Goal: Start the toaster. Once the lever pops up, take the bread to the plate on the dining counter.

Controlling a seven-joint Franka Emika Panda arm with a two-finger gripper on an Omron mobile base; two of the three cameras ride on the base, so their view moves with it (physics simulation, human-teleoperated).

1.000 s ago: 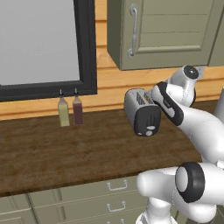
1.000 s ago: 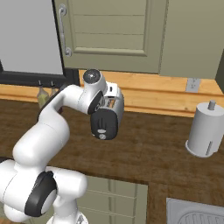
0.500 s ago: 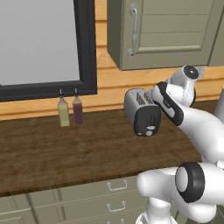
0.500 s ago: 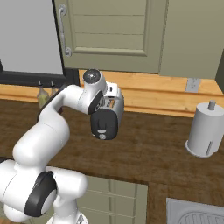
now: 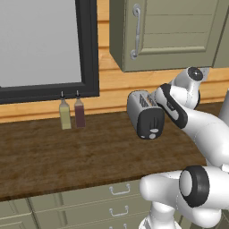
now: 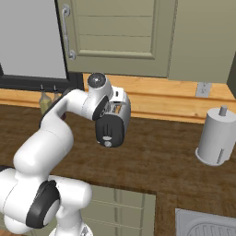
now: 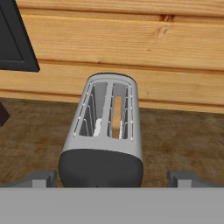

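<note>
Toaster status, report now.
Gripper open, fingertips either side of small rounded silver-grey toaster, above its black end. Tan bread slice in right slot. Nothing in the way.

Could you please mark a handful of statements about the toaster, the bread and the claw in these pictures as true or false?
1. The toaster stands on the dark wood counter near the wooden wall. True.
2. A slice of bread sits in one of the toaster's two slots. True.
3. The claw is shut on the bread. False: its fingertips stand wide apart on either side of the toaster's black end, holding nothing.
4. Two small bottles stand below the black-framed window. True.
5. The paper towel roll lies on its side in the sink. False: it stands upright on the counter, apart from the sink.
</note>
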